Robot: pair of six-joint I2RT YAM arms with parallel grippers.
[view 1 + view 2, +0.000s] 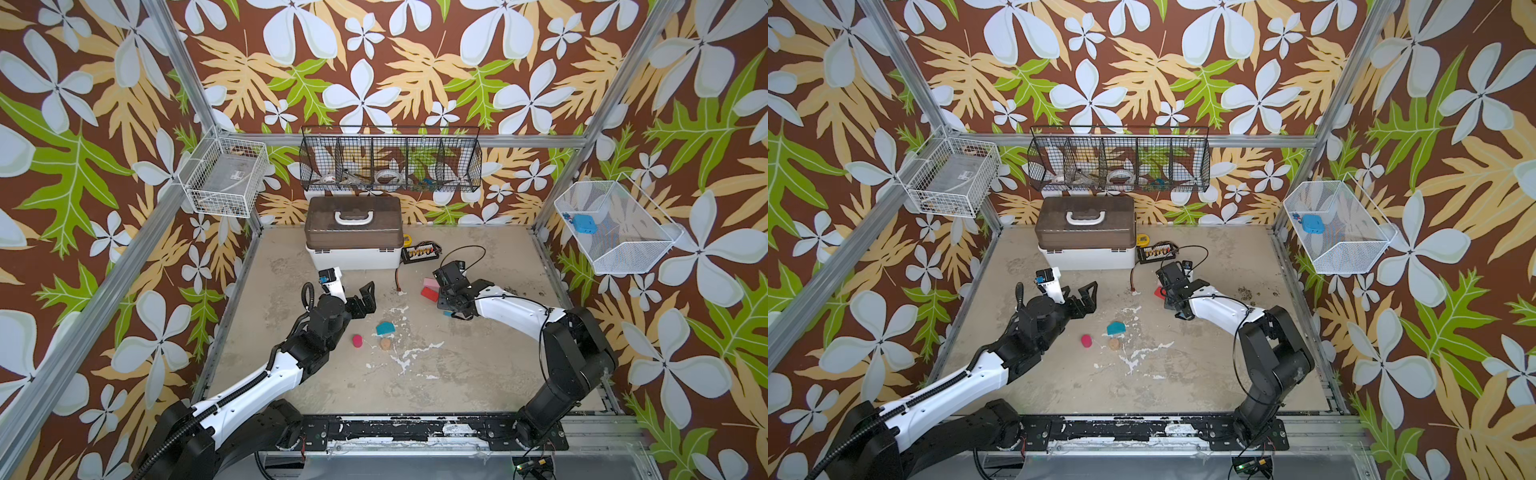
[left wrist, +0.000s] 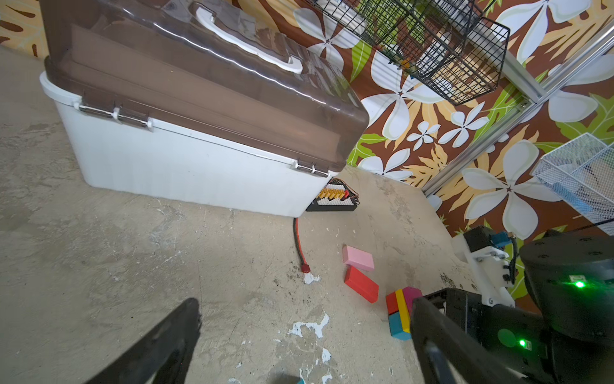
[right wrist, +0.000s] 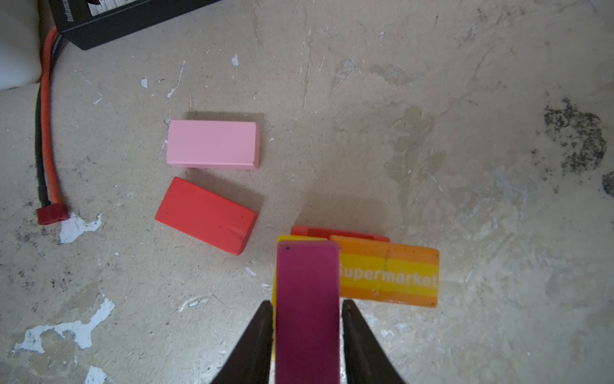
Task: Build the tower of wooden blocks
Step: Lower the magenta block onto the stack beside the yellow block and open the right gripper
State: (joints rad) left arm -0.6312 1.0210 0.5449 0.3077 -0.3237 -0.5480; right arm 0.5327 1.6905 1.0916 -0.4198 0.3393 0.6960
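Note:
My right gripper (image 3: 308, 302) points down over the tower (image 2: 402, 312), a small stack of red, yellow, magenta and blue cube (image 2: 398, 327) pieces. Its fingers stand open with a thin gap on each side of the magenta block (image 3: 307, 309), which lies on a yellow bar (image 3: 282, 242). An orange "Supermarket" block (image 3: 388, 276) and a red piece (image 3: 332, 231) sit beside it. A pink block (image 3: 212, 143) and a red block (image 3: 206, 214) lie flat nearby. In both top views, a teal roof piece (image 1: 385, 328), a crimson cylinder (image 1: 357, 340) and a tan cylinder (image 1: 385, 343) lie mid-table. My left gripper (image 1: 368, 299) hovers open and empty.
A brown-lidded white toolbox (image 1: 353, 237) stands at the back. A black-and-orange electronic board (image 1: 419, 251) sits to its right, with a red wire (image 2: 299, 246) running toward the pink block. Wire baskets (image 1: 390, 160) hang on the walls.

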